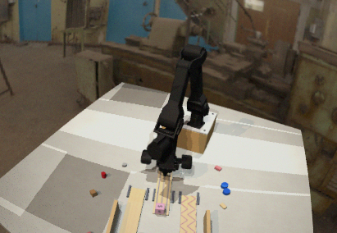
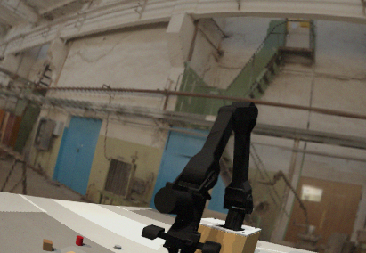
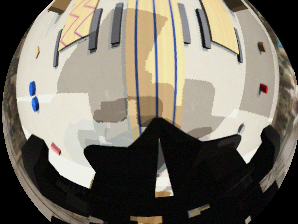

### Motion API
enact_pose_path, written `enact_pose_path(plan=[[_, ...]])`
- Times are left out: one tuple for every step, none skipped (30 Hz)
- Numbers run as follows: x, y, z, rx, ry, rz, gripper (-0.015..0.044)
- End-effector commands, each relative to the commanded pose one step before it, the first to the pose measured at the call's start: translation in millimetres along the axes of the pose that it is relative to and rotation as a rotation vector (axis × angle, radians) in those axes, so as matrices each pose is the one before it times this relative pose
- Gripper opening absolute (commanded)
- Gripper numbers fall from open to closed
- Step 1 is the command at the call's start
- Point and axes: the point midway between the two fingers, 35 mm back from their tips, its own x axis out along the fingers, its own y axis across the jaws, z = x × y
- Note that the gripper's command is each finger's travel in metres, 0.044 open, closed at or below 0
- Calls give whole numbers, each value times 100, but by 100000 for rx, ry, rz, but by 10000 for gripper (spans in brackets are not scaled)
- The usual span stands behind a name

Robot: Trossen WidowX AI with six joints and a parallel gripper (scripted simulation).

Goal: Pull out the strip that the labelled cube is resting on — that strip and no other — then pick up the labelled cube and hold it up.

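Note:
The labelled pink cube (image 1: 160, 209) rests on the far end of a wooden strip with blue lines (image 1: 163, 190) (image 3: 156, 56). This strip reaches nearer to the arm's base than the strips beside it. My gripper (image 1: 165, 171) (image 3: 157, 121) is low over the table at the strip's near end. Its fingers are shut, and the strip's end lies beneath them. In the exterior view the arm (image 2: 190, 214) and a few small items show; the fingers are cut off by the lower edge of the frame.
A plain wooden strip (image 1: 133, 209) (image 3: 213, 10) and a zigzag strip (image 1: 188, 213) (image 3: 80, 12) flank it, between dark guide bars. Small items lie around: a red cylinder (image 1: 103, 175) (image 2: 79, 240), a brown cube (image 1: 93, 193), blue discs (image 1: 225, 188), a pink block (image 1: 217, 167).

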Motion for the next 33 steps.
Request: enact_pose_path(plan=[[364,138,-1456,29,2271,691,0],[2,-2,-154,0,15,0,0],[2,-3,-152,0,14,-1,0],[2,-2,-154,0,14,0,0],[2,-3,-151,0,14,-1,0],[2,-2,-153,0,14,0,0],[2,-3,-150,0,14,-1,0],[2,-2,-153,0,14,0,0],[2,-3,-149,0,14,-1,0],[2,-2,-152,0,14,0,0],[2,-3,-148,0,14,-1,0],[2,-2,-151,0,14,0,0],[2,-3,-148,0,14,-1,0],[2,-2,-151,0,14,0,0],[2,-3,-147,0,14,-1,0],[2,-2,-150,0,14,0,0],[2,-2,-133,0,12,0,0],[2,-2,-127,0,12,0,0],[1,-1,-91,0,9,0,0],[1,0,-55,0,5,0,0],[0,0,-18,0,2,0,0],[0,0,0,0,0,0,0],[0,0,0,0,0,0,0],[0,0,0,0,0,0,0],[0,0,0,0,0,0,0],[0,0,0,0,0,0,0],[0,0,0,0,0,0,0],[0,0,0,0,0,0,0],[0,0,0,0,0,0,0],[0,0,0,0,0,0,0],[0,0,0,0,0,0,0],[0,0,0,0,0,0,0],[-552,-224,764,158,-2048,-616,0]])
